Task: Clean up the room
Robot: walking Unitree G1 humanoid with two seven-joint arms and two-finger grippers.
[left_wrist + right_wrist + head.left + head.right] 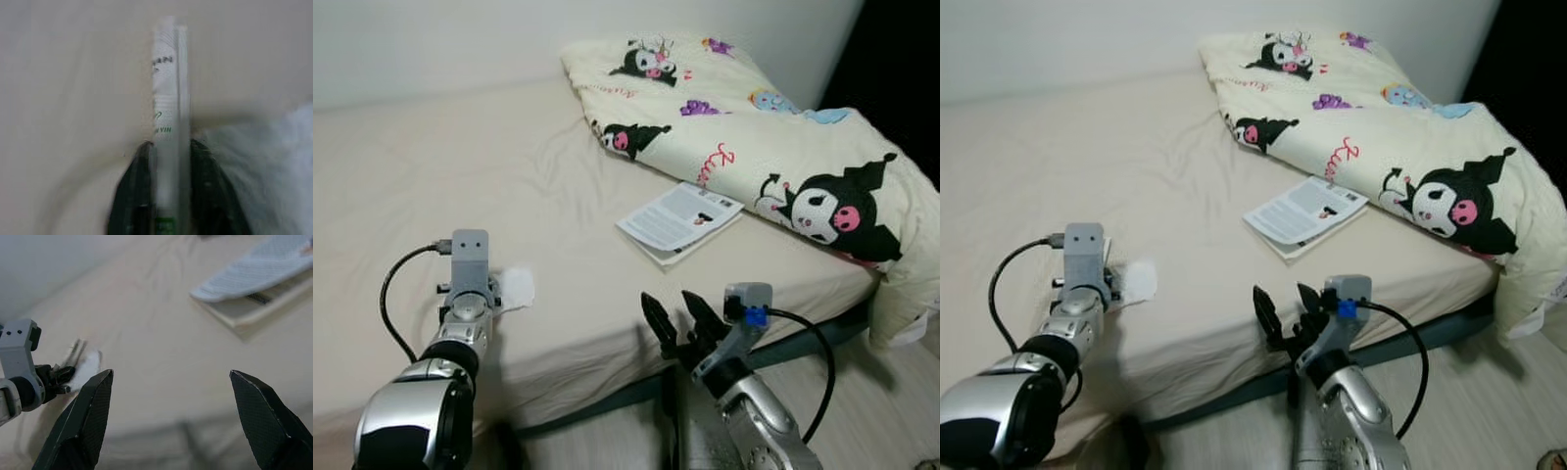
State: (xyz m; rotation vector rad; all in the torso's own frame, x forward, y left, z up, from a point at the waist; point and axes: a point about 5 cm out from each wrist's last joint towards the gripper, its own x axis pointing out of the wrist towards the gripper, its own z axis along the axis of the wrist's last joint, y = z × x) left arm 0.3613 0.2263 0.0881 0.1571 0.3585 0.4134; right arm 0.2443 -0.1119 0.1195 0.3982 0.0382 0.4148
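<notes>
My left gripper point(168, 147) is low over the beige bed sheet point(460, 166), near the bed's front left, shut on a thin white packet point(166, 83) with green print. The packet stands edge-on between the two black fingers point(139, 181). A crumpled white tissue point(517, 287) lies on the sheet right beside that gripper. My right gripper point(680, 313) hangs open at the bed's front edge, holding nothing. In the right wrist view the left gripper point(61, 374) and the tissue point(87, 366) lie off to one side.
An open booklet point(680, 217) lies on the sheet near the front right. Behind it a cream quilt point(764, 127) with black cartoon characters is heaped along the right side and hangs over the corner. Pale floor point(862, 392) runs below the dark bed base.
</notes>
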